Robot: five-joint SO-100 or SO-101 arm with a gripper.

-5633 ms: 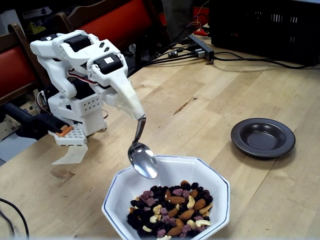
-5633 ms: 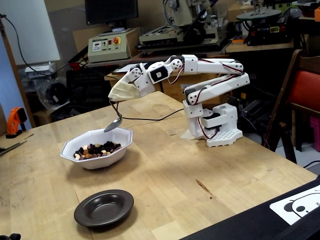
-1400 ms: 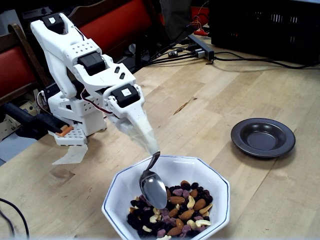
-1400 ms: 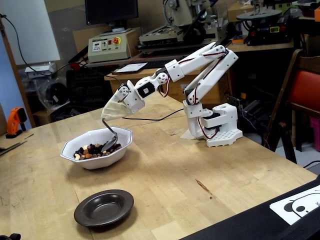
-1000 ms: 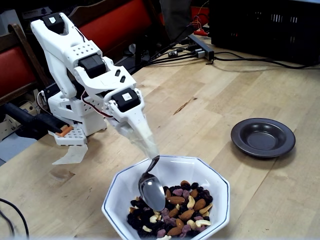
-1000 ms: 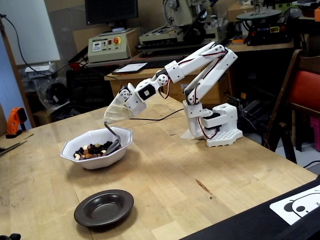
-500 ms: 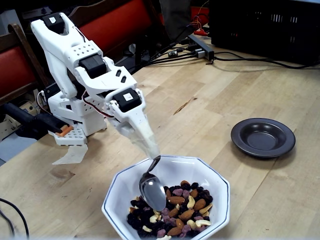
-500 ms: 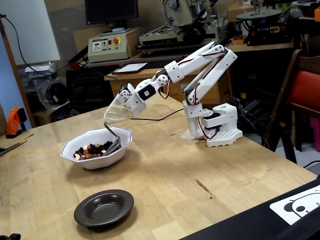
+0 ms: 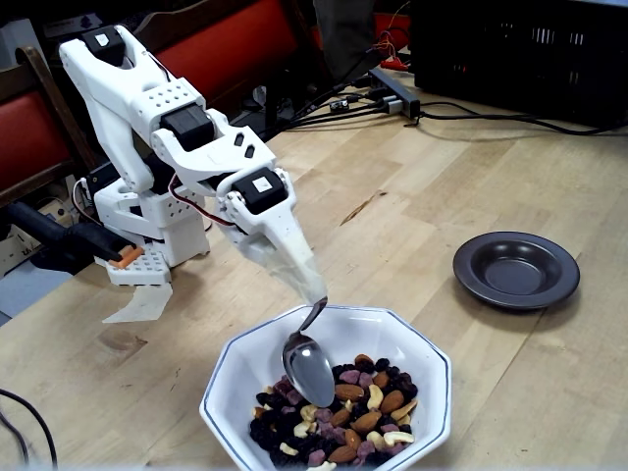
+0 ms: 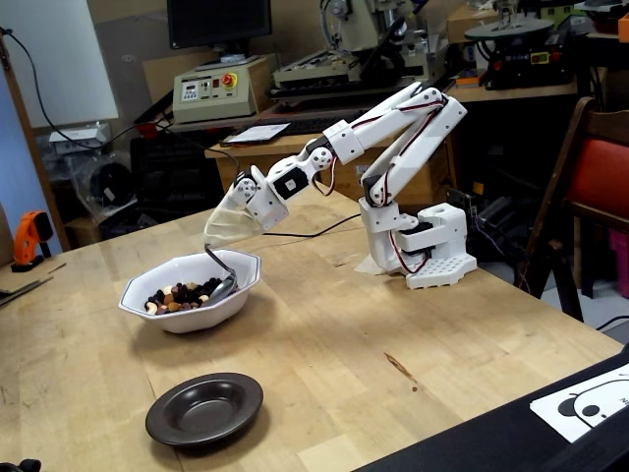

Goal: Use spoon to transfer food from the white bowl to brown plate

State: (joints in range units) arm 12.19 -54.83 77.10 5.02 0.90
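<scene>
A cluttered workshop was seen behind a pale wooden table (image 9: 471, 177), with machines and a monitor at the back in one fixed view and red-backed chairs in the other. The white arm (image 10: 393, 118) was stretched out from its base and bent down over the table. Directly below the pincer (image 9: 312, 294) the white bowl (image 9: 235, 363) was placed, wide and octagonal, with the food (image 9: 353, 407) heaped on the side of it farther from the pincer. The brown plate (image 9: 515, 270) was found well apart from the pincer, out across the bare table beyond the bowl, and nothing could be seen in it. The spoon (image 9: 310, 368) was held by its handle in the pincer, which was pressed together on it; the spoon's bowl hung below the pincer tip, inside the white bowl, at the near edge of the heap and touching or nearly touching the nuts. No food was visibly carried on the shiny face.

The step in hand was judged to be the scoop itself. To do it well, the spoon's tip would need to be driven forward and under the heap, away from the pincer, rather than pressed straight down, and then the spoon's face levelled before any lift, so that the almonds and cashews would not be rolled off. A slow, level carry toward the plate would then be called for, since the pieces were loose and round
</scene>
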